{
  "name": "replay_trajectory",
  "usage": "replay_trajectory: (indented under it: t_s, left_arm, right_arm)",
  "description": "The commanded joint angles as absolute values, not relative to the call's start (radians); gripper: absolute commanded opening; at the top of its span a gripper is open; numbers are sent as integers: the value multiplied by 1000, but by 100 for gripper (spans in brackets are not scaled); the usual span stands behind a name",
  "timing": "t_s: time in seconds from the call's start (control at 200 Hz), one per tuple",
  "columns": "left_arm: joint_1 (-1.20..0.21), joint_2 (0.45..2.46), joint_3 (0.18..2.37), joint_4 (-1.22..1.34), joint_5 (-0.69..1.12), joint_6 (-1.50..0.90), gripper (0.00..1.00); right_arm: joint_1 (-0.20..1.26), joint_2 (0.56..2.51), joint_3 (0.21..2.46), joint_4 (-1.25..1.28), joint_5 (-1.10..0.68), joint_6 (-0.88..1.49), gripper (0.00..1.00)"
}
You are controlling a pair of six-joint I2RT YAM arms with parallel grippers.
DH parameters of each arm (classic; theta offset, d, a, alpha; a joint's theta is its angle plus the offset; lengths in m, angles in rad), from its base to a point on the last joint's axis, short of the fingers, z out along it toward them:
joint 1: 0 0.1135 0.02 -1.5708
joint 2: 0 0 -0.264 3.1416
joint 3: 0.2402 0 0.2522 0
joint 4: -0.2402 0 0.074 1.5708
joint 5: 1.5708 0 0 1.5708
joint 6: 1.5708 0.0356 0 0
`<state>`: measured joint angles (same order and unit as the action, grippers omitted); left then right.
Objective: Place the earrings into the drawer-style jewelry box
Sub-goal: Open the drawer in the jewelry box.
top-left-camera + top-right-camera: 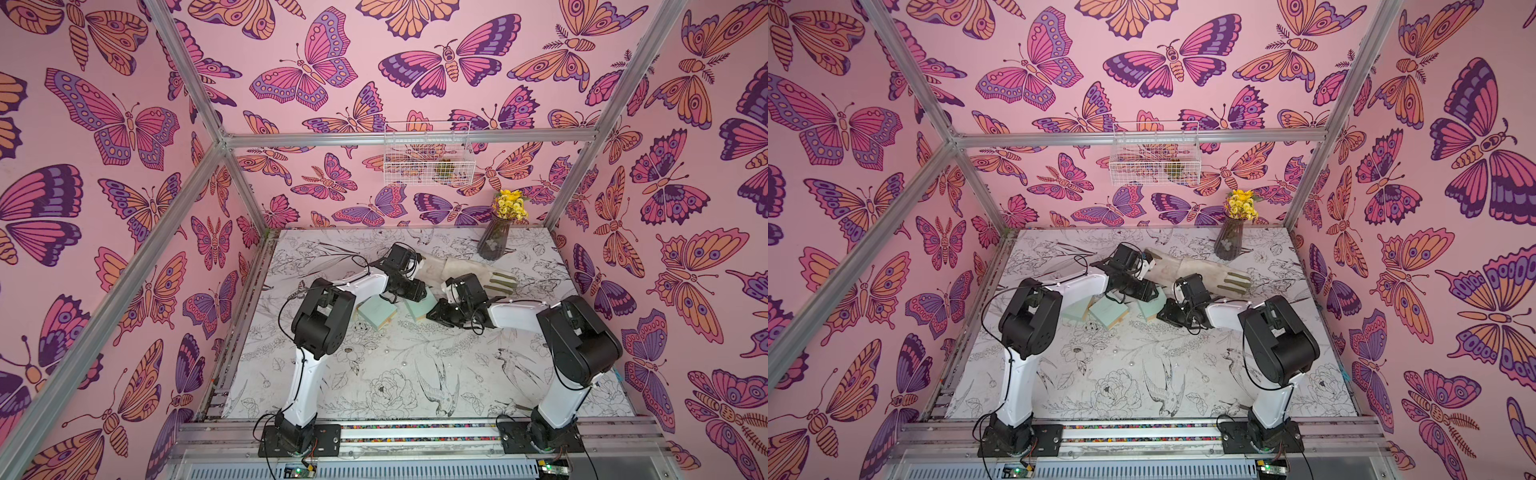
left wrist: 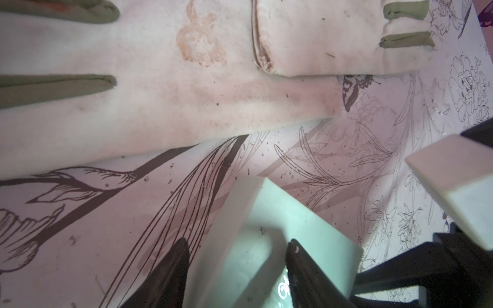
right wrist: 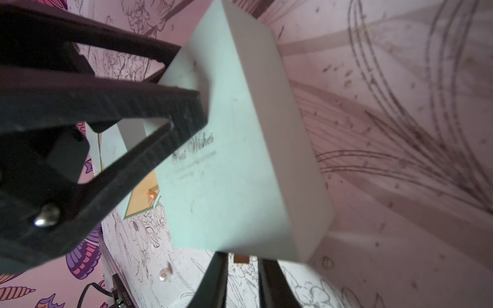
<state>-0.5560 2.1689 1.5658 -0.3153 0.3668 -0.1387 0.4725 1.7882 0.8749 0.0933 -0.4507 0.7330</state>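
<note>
Your left fingers were open around the mint jewelry box, one on each side. Your right fingers stood narrowly apart at the box's end, flanking a small brown tab; you couldn't tell whether they pinched it. A pearl earring lay loose on the table, outside the box, near the right fingers.

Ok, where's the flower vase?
In both top views the flower vase stands at the far right of the table, just behind the pale glove.
</note>
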Motion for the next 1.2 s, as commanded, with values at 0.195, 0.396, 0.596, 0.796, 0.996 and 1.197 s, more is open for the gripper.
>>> replay_trajectory:
  t_s: [0.195, 0.396, 0.596, 0.796, 0.996, 1.197]
  left_arm:
    - [-568, 2218, 1551, -391, 347, -122, 59]
    - [-567, 2215, 1540, -395, 342, -123, 58]
    - [-567, 2210, 1532, -395, 337, -125, 58]
    - [-567, 2204, 1526, -400, 324, -122, 58]
    - [-567, 2202, 1522, -404, 297, -122, 58]
    - [-567, 2204, 1520, -409, 275, -122, 58]
  right_arm:
    - [469, 1829, 890, 160, -474, 741, 21]
    - [469, 1844, 890, 174, -480, 747, 21]
    - [469, 1851, 891, 176, -480, 750, 15]
    - [469, 1838, 881, 183, -481, 755, 4]
    - [470, 1802, 857, 175, -473, 744, 0]
    - [470, 1761, 806, 161, -468, 729, 0]
